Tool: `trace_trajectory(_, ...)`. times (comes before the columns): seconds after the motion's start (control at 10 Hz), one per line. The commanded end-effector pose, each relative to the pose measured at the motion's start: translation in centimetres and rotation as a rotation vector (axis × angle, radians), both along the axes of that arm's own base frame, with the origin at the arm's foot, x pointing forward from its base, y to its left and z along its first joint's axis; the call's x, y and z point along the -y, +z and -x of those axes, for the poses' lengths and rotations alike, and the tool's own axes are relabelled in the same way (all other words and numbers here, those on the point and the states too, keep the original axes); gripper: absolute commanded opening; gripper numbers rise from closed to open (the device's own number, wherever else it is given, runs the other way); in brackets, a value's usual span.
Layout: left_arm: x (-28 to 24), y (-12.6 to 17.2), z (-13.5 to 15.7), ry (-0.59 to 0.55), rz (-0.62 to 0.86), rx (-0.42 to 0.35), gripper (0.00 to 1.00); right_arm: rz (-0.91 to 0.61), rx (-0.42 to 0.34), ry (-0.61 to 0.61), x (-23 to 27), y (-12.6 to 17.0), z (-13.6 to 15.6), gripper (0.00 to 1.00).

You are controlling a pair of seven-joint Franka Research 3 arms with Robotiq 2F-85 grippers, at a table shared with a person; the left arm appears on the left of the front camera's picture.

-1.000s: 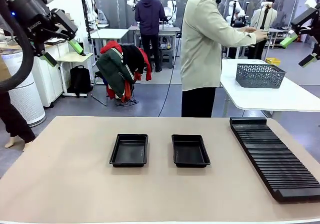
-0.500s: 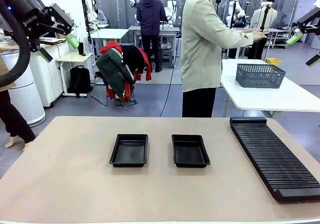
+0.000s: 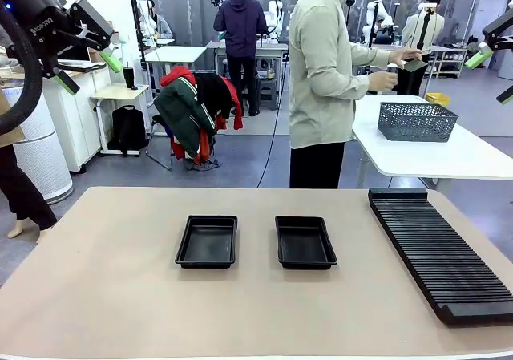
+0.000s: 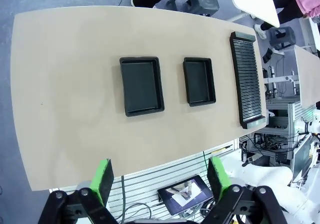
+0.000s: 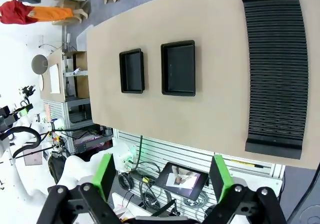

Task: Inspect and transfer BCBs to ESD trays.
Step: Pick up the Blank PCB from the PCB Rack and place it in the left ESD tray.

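Two empty ESD trays, the left tray (image 3: pixel 207 241) and the right tray (image 3: pixel 304 243), lie side by side but apart at mid-desk (image 3: pixel 96 296), with a long ribbed rack (image 3: pixel 437 252) near the desk's right edge. The left claw (image 3: pixel 90 71) and right claw (image 3: pixel 494 77) hang high above the desk's sides, fingers spread, holding nothing. The person (image 3: pixel 321 71), turned toward a side table (image 3: pixel 473 155) bearing a mesh basket (image 3: pixel 417 121), holds a dark item (image 3: pixel 413 66); whether it is a BCB cannot be told. The step in hand is probably awaiting a board: grip it by its edges, hold it level, and lower it flat inside one tray's rim.
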State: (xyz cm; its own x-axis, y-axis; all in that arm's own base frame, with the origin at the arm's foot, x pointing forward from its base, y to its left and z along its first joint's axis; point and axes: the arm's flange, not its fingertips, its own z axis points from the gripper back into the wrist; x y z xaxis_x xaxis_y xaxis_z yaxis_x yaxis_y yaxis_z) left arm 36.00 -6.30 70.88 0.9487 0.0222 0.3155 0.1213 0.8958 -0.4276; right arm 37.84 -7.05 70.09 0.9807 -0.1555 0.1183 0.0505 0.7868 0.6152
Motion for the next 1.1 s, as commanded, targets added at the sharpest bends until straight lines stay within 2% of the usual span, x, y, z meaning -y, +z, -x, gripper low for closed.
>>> trace_trajectory(0.0,-0.2,0.9,1.0,0.025,-0.04,0.005,1.0,0.029,0.013,-0.025,-0.4,1.4,1.0,1.0)
trace_trajectory(1.0,0.1,2.3,1.9,0.048,-0.088,0.015,1.0,0.125,0.067,-0.036,-0.6,4.5,2.0,1.0)
